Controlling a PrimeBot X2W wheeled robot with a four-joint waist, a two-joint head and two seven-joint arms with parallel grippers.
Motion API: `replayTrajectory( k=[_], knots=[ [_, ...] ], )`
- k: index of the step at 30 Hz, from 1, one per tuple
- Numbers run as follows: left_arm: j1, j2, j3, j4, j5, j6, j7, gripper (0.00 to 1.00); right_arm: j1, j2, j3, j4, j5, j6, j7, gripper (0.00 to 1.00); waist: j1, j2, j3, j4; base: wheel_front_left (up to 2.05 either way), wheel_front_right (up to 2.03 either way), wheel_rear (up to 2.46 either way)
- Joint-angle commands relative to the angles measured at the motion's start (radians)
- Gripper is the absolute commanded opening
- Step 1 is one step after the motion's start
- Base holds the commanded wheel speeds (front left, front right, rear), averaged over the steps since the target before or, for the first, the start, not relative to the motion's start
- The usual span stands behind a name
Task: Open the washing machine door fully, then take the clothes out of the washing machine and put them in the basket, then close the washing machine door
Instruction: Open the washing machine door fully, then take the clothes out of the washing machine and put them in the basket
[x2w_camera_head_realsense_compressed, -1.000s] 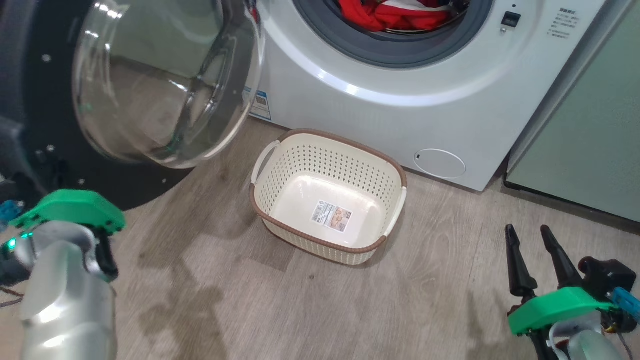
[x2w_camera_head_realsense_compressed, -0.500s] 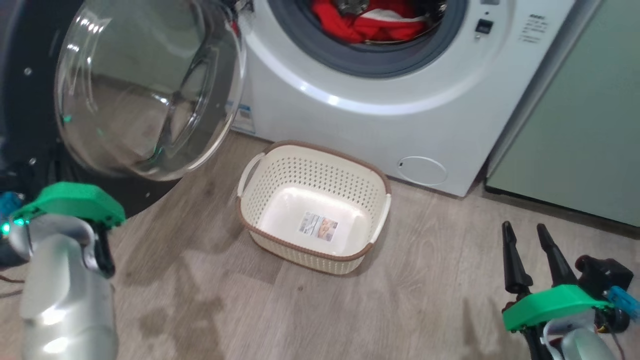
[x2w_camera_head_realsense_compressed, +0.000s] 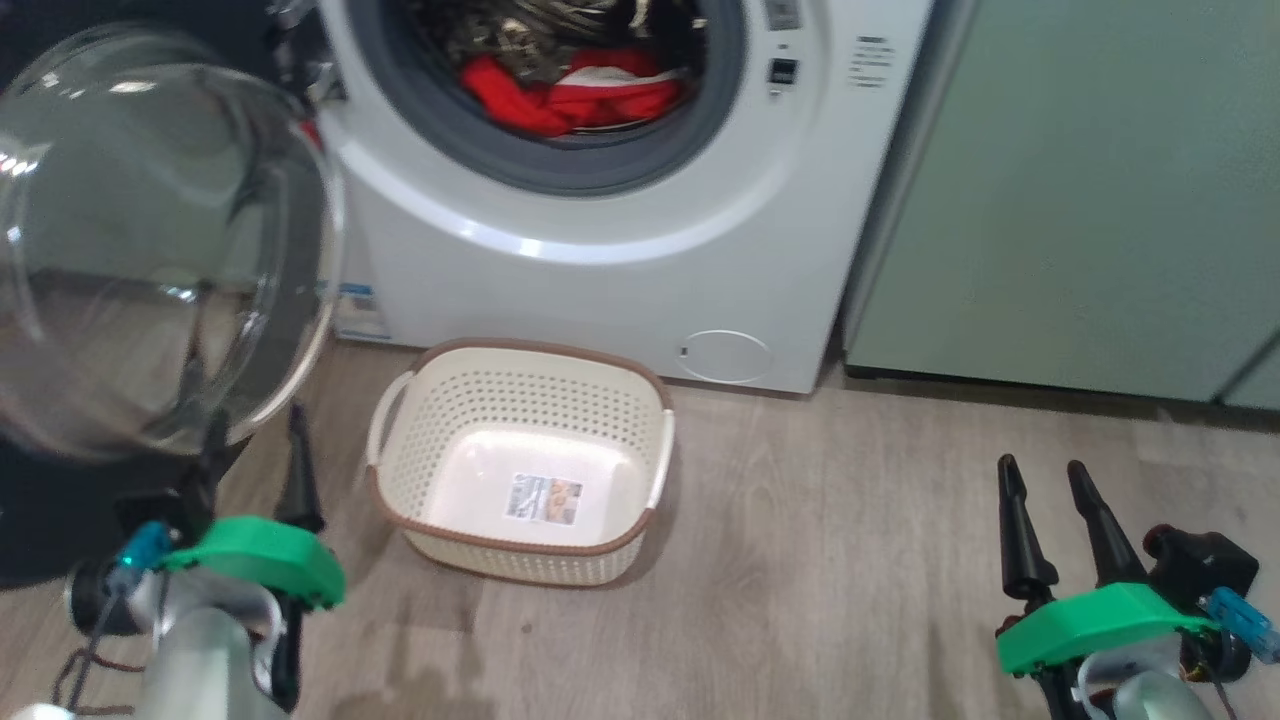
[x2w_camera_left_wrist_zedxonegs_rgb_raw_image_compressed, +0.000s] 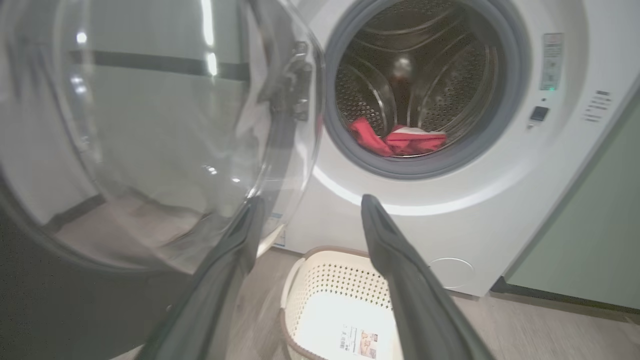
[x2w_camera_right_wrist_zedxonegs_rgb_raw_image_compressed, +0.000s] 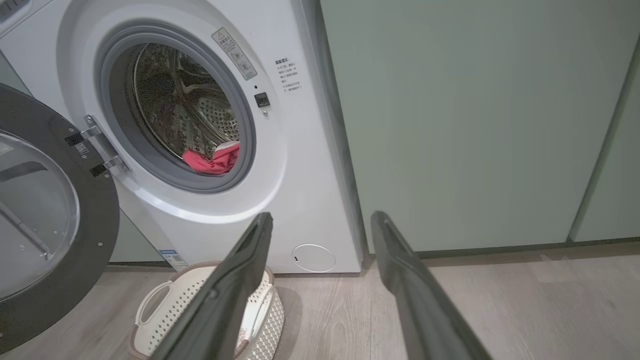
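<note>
The white washing machine (x2w_camera_head_realsense_compressed: 640, 280) stands at the back, its drum open. Red clothes (x2w_camera_head_realsense_compressed: 570, 95) lie at the front of the drum. The washing machine door (x2w_camera_head_realsense_compressed: 150, 250) is swung out to the left, its clear glass dome facing me. The cream basket (x2w_camera_head_realsense_compressed: 520, 410) sits empty on the floor below the drum. My left gripper (x2w_camera_head_realsense_compressed: 255, 415) is open, its fingers pointing up just under the door's lower edge and left of the basket. My right gripper (x2w_camera_head_realsense_compressed: 1040, 468) is open and empty at the lower right. The left wrist view shows the left gripper (x2w_camera_left_wrist_zedxonegs_rgb_raw_image_compressed: 311, 200) aimed below the clothes (x2w_camera_left_wrist_zedxonegs_rgb_raw_image_compressed: 395, 140).
Pale green cabinets (x2w_camera_head_realsense_compressed: 1080, 200) adjoin the machine on the right. Wood-look floor (x2w_camera_head_realsense_compressed: 820, 560) lies between the basket and my right gripper. In the right wrist view the door (x2w_camera_right_wrist_zedxonegs_rgb_raw_image_compressed: 50, 225) hangs from its hinge on the left of the basket (x2w_camera_right_wrist_zedxonegs_rgb_raw_image_compressed: 170, 305).
The head camera has shifted, so more of the drum and cabinets shows. My left gripper's fingers have come into view, spread apart. The right gripper has stayed open.
</note>
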Motion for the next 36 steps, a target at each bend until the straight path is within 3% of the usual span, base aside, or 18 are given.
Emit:
replayTrajectory(
  k=[1,13,36],
  knots=[
    [-0.019,0.016,0.012,-0.04,-0.009,-0.004,-0.006,1.0,-0.016,0.001,0.022,-0.035,-0.014,-0.001,-0.006,1.0,0.0,0.0,-0.003,-0.037,0.0,0.0,0.0],
    [0.04,0.012,-0.102,-0.042,-0.044,-0.006,-0.006,1.0,0.002,-0.005,0.049,-0.047,-0.044,-0.001,-0.006,1.0,0.0,0.0,-0.017,-0.143,0.0,0.0,0.0],
    [0.036,0.009,-0.081,-0.062,-0.008,-0.006,-0.006,1.0,0.025,0.008,0.03,-0.054,-0.05,-0.001,-0.006,1.0,0.0,0.0,-0.034,-0.158,0.0,0.0,0.0]
  ],
)
